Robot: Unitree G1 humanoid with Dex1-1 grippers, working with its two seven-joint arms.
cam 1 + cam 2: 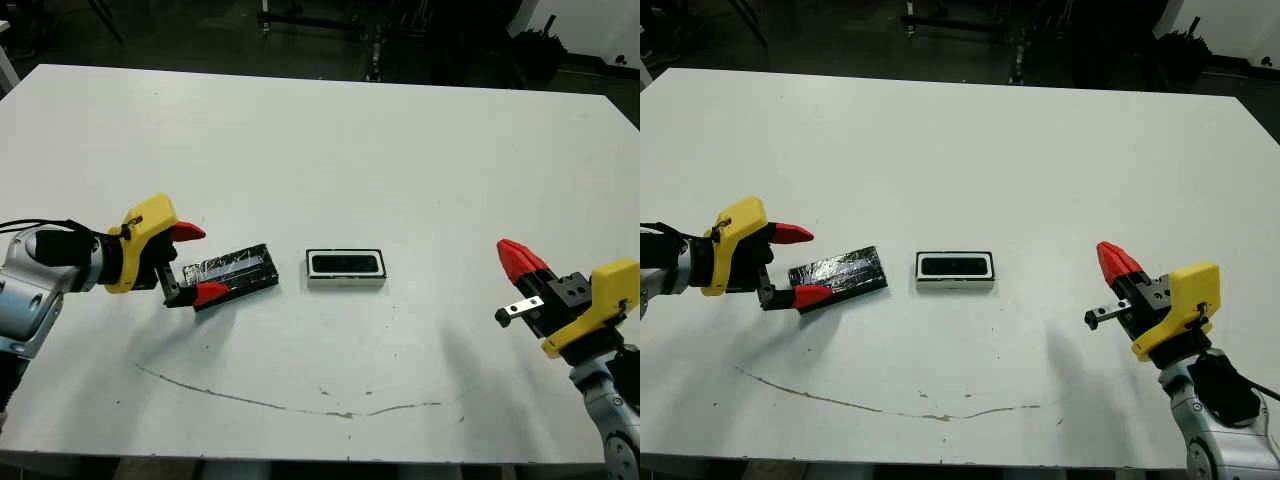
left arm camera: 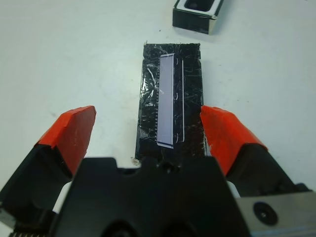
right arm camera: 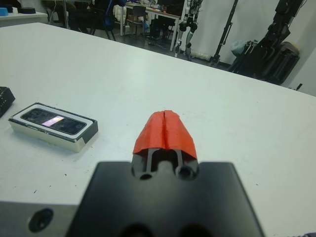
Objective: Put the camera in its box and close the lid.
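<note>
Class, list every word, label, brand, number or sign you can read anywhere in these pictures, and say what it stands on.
None can be read.
Lid: only glare stripes and wrinkles, no lettering.
Box and the camera lying in it: no print visible, just a bright reflection.
Left claw and right claw: plain, unmarked.
Table: scuffs only.

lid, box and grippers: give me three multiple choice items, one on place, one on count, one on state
1. Where is the lid?
A. on the box
B. flat on the table, to the robot's left of the box
C. held in the air

2. How many grippers have shut fingers?
A. none
B. one
C. two

3. What is in the box?
A. nothing
B. the camera
C. the lid

Answers:
1 B: it lies apart from the box, between the left gripper's fingers.
2 B: only the right gripper has tips together.
3 B: the camera fills its hollow.
</note>
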